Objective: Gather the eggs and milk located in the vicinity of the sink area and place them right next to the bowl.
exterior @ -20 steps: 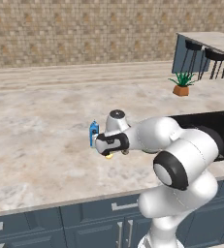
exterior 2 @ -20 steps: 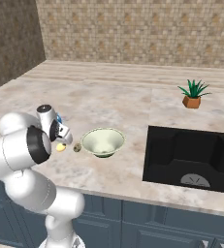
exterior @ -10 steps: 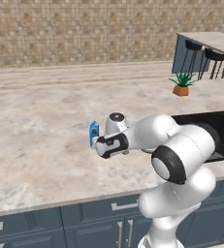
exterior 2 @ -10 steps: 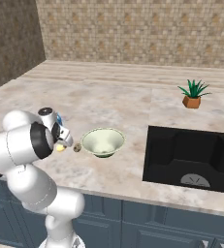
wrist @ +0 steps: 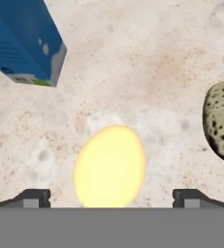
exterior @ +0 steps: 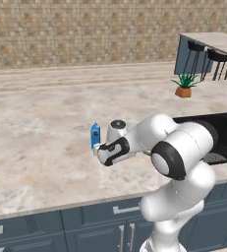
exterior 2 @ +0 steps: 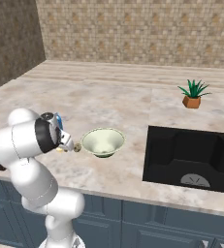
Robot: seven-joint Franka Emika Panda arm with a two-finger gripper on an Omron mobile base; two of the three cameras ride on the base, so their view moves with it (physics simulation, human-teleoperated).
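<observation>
With its jaws spread wide, the gripper [wrist: 111,197] hangs low over the counter [wrist: 147,63] with the egg [wrist: 110,166] lying free between the fingertips [wrist: 33,197] — the milk carton [wrist: 24,41] stands beyond the left one, a speckled olive lump [wrist: 221,122] beyond the right, the bowl [exterior 2: 103,142] just past it.

The egg [wrist: 109,167] is pale yellow, the milk [wrist: 24,41] blue with a light label mark, the lump [wrist: 221,122] olive-brown with dark speckles, the bowl [exterior 2: 103,142] pale green-white, the sink [exterior 2: 191,157] black, and the counter [wrist: 147,72] mottled beige and white.
</observation>
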